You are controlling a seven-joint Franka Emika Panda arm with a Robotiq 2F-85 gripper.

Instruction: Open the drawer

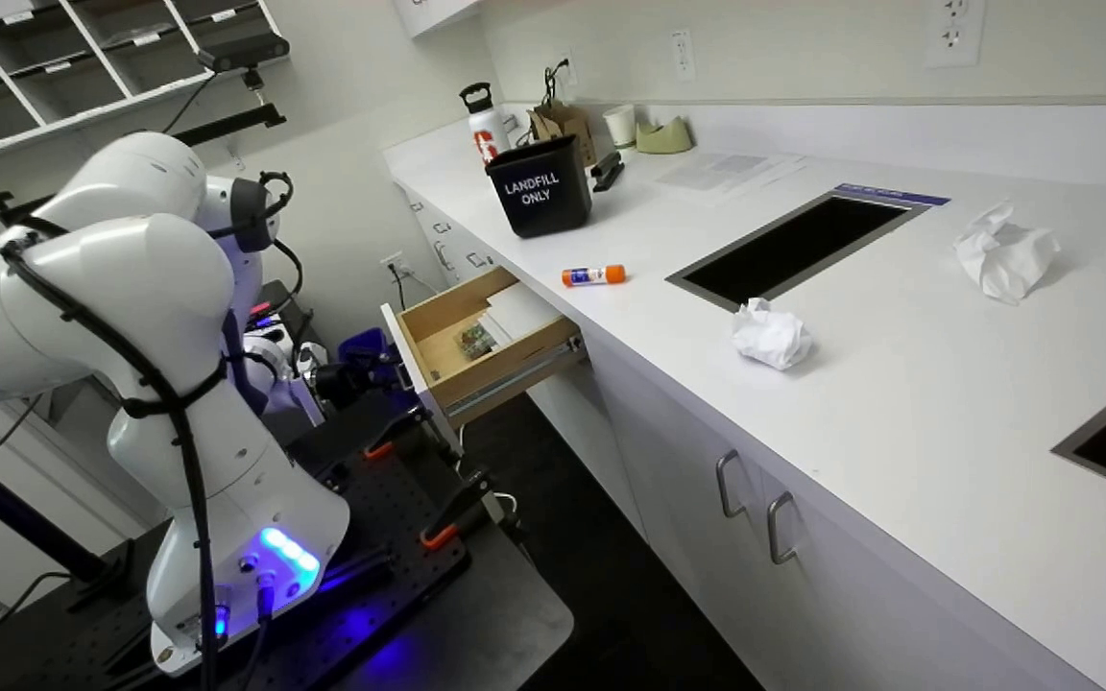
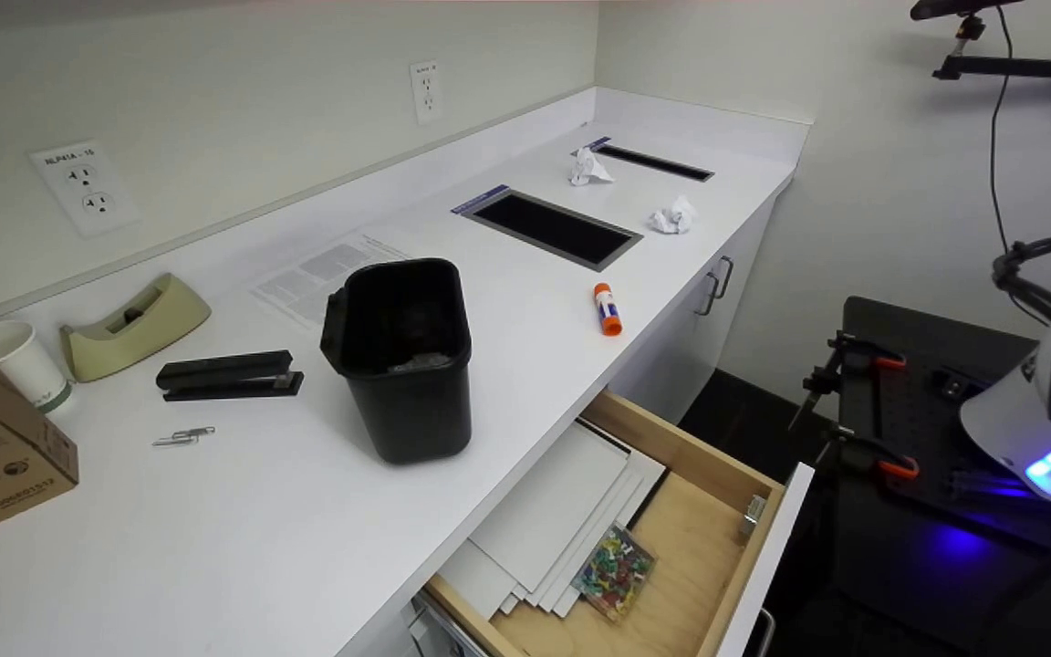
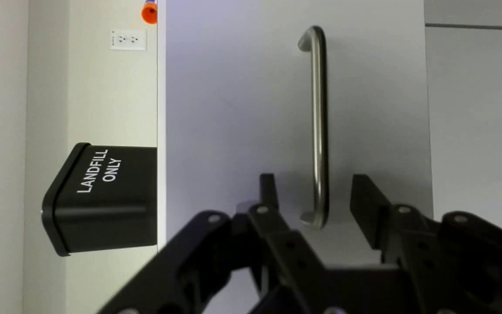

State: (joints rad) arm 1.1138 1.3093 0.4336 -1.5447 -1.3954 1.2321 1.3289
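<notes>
The drawer [image 1: 505, 369] stands pulled out from under the counter in both exterior views, its tan wooden inside [image 2: 694, 538] showing. In the wrist view its flat white front [image 3: 242, 109] faces the camera. Its silver handle [image 3: 319, 126] runs up the picture, and a bit of it shows in an exterior view [image 2: 766, 630]. My gripper [image 3: 313, 176] is open, with a finger on each side of the handle's lower part and a gap on both sides. In an exterior view the gripper [image 1: 385, 374] is a small dark shape by the drawer front; its fingers are hard to tell there.
White boards [image 2: 553, 511] and a pack of coloured push pins [image 2: 617, 570] lie in the drawer. A black landfill bin [image 2: 411, 383], a glue stick [image 2: 608, 308] and a stapler [image 2: 229, 376] are on the counter [image 2: 243, 547]. Crumpled papers [image 1: 772, 334] lie near the counter cutouts.
</notes>
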